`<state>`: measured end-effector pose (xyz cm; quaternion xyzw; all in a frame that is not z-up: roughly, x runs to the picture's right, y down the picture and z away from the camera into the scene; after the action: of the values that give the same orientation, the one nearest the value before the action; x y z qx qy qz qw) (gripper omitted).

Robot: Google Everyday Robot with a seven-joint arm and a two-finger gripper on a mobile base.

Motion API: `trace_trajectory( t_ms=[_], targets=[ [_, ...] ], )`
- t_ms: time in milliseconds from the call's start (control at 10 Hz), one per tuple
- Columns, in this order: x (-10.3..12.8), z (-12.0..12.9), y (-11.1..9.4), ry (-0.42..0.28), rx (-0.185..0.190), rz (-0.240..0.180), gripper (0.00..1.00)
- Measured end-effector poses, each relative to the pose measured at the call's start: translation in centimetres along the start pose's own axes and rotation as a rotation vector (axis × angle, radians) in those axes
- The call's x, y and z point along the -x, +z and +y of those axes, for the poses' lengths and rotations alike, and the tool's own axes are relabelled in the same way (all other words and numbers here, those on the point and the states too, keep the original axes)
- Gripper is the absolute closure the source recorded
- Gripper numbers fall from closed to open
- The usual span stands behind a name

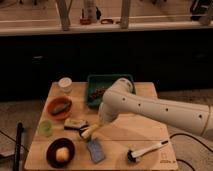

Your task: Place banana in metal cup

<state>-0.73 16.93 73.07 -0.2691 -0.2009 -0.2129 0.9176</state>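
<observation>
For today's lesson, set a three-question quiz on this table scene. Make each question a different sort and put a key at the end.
1. True or false: the tool is well above the table, right by the banana, on the camera's side of the green tray.
2. What lies in the dark bowl at the front left? A) a round yellowish fruit B) a spoon C) a red apple
3. Fill the gap: in the camera view, the white-handled brush lies to the ____ of the blue-grey sponge.

Key: 1 true; 2 A; 3 right.
</observation>
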Motion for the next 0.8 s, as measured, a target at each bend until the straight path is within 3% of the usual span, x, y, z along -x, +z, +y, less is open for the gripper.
trace_trajectory(
  t_ms=[300,800],
  targets=[
    [1.9,-1.0,0.6,-0.054,0.025,-0.029,1.00],
    [3.3,-1.8,0.7,-0.127,0.046,-0.095,1.00]
  ],
)
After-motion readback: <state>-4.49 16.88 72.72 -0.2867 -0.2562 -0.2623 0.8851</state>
